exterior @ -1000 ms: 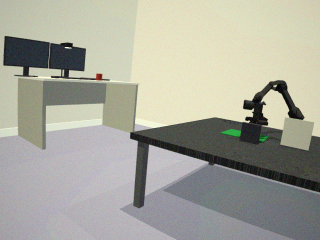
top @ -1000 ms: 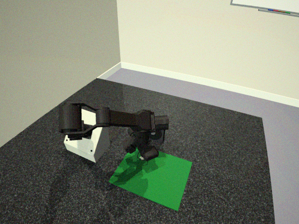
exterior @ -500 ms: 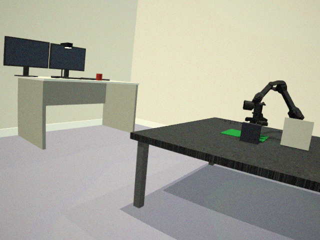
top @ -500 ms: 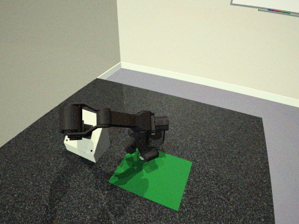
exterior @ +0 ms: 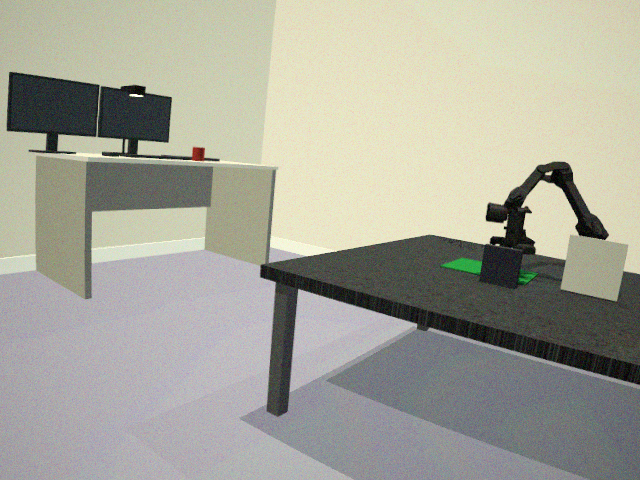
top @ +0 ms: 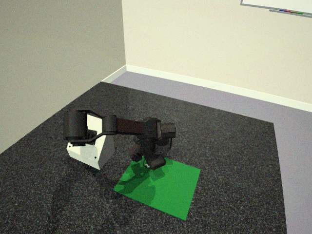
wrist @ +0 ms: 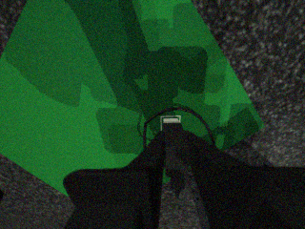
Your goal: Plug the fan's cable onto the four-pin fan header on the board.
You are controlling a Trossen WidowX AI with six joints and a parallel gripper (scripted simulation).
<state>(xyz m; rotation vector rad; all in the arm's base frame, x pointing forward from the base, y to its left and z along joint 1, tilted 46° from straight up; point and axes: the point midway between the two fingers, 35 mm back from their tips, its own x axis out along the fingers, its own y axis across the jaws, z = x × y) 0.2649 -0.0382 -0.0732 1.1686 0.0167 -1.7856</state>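
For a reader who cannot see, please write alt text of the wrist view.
The dark gripper is shut on something, likely the cable's plug, beside a small white-outlined header on a bright green board. A thin black cable curves around them; shadows cross the board.
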